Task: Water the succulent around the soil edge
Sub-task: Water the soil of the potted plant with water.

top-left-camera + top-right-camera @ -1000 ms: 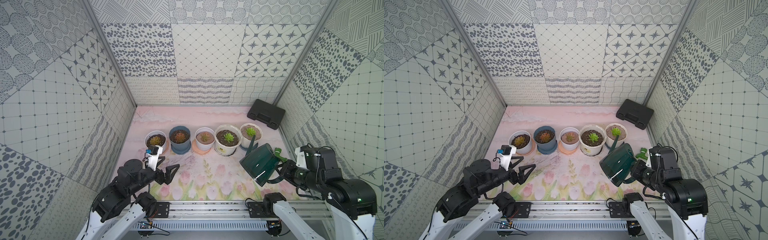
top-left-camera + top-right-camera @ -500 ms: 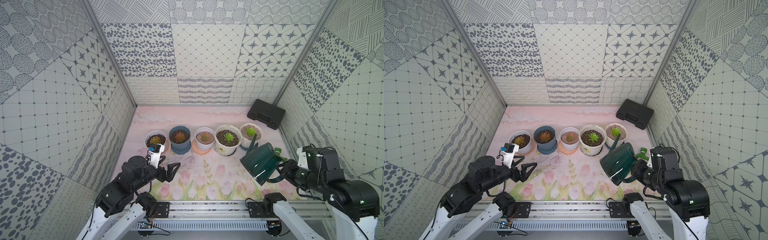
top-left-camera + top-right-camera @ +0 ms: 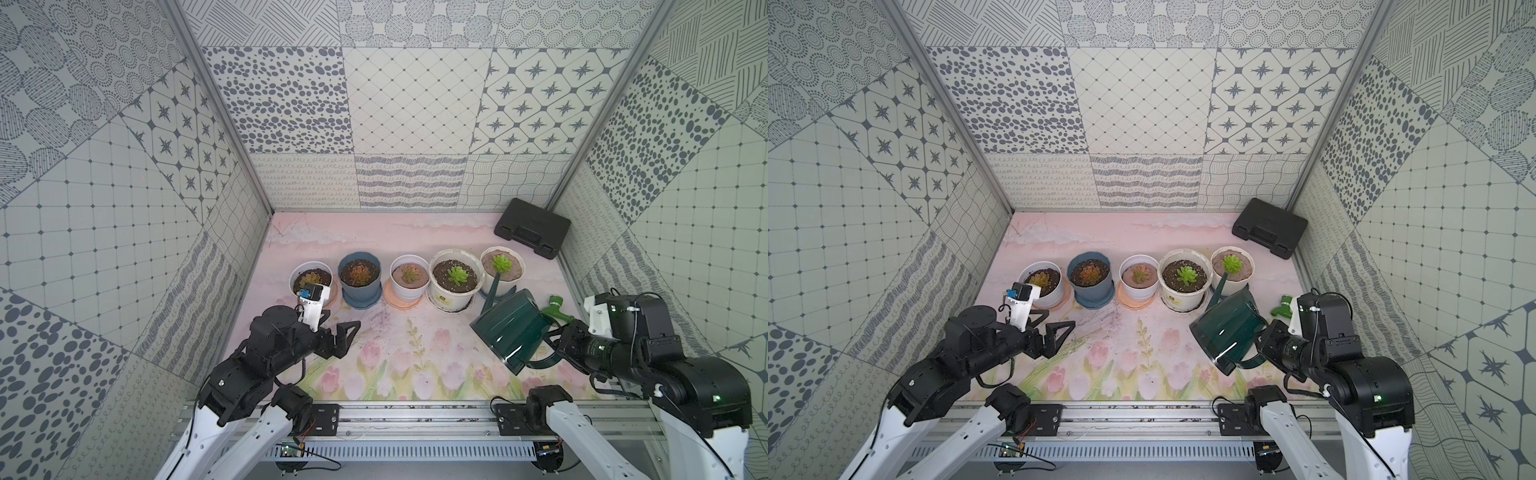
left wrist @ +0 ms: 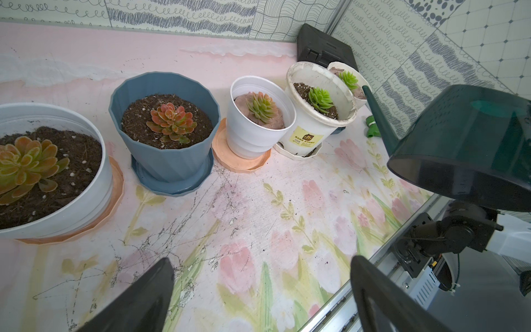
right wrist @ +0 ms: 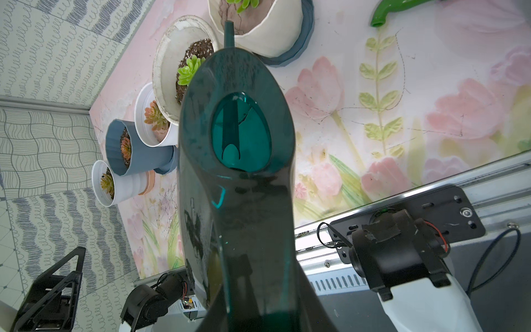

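1. The right gripper (image 3: 559, 340) is clenched on the rear handle of the dark green watering can (image 3: 511, 328). The can hangs clear of the floral mat (image 3: 415, 353), tipped forward. Holding it at the back likely lets the wrist set the pouring angle.
2. From that grip the spout (image 3: 493, 287) runs up and away, and its tip reaches over the near lip of the white fluted pot (image 3: 510, 287). This pot is last in the row of five, on the right arm's side.
3. The succulent (image 3: 500, 262) sits at the centre of mounded tan soil in that pot. In the right wrist view the spout tip stands over the soil edge (image 3: 489, 267), not over the rosette — a placement that would seem meant to keep water off the leaves. No stream of water can be made out.
4. The left gripper (image 3: 338, 330) is released, with its jaws wide and empty. It hovers high over the mat, well apart from the can — by all appearances parked out of the way.
5. The neighbouring cream pot (image 4: 313, 126) carries a yellow label (image 4: 304, 138) with a dark emblem and a line of characters too small to read. No writing shows on the can, on the black case (image 3: 532, 228) in the far corner, or on the green nozzle (image 3: 559, 309) lying beside the can.
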### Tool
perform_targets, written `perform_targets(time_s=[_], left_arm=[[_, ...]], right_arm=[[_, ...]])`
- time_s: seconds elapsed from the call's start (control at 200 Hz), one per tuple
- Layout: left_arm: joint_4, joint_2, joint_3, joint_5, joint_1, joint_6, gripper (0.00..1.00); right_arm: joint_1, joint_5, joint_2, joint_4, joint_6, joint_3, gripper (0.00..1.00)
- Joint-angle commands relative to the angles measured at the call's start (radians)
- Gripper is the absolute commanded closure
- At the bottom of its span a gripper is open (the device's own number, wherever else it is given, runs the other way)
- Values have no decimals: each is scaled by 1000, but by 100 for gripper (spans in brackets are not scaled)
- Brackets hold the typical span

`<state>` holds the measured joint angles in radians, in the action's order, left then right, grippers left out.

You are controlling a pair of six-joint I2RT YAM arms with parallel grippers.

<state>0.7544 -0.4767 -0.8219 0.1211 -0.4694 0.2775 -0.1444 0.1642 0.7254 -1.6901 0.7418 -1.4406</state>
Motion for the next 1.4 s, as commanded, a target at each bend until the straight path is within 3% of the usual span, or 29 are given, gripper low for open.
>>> perform_targets(time_s=[0.0, 0.29, 0.625, 1.396], left_arm=[[-1, -8, 5, 4, 8, -8, 1], [-1, -13, 5, -3, 8, -4, 1], [0, -46, 6, -7, 12, -3, 1], [3, -101, 4, -40, 14, 3, 1]], right_arm=[[3, 52, 2, 13, -34, 21, 100], [2, -9, 36, 72, -77, -8, 100], [3, 7, 54, 140, -88, -43, 100], [-18, -94, 70, 374, -221, 82, 100]])
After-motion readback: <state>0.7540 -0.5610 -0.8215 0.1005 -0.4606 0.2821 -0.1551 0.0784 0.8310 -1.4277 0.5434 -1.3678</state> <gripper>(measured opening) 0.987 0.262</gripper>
